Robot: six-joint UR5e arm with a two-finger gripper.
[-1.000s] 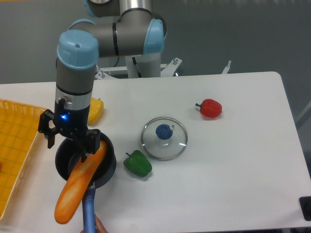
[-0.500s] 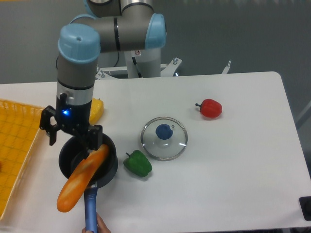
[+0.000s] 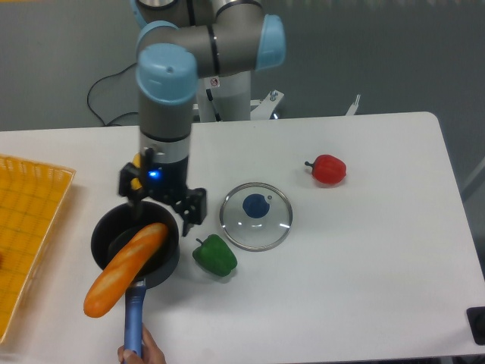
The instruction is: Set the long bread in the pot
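Note:
The long bread (image 3: 125, 269), a glossy orange-golden baguette, lies slanted across the black pot (image 3: 99, 244). Its upper end rests inside the pot and its lower end sticks out over the front-left rim. The pot's blue handle (image 3: 134, 320) points toward the table's front edge. My gripper (image 3: 163, 206) hangs over the pot's far right rim. Its black fingers (image 3: 198, 206) are spread apart and hold nothing. It is clear of the bread.
A human hand (image 3: 144, 352) holds the end of the pot handle. A green pepper (image 3: 215, 255) lies right of the pot, then the glass lid (image 3: 256, 215) with a blue knob. A red pepper (image 3: 328, 169) sits further right. A yellow basket (image 3: 26, 227) stands at the left.
The gripper has let go of the bread and moved up and to the right. The bread now rests on the pot, lying a little lower.

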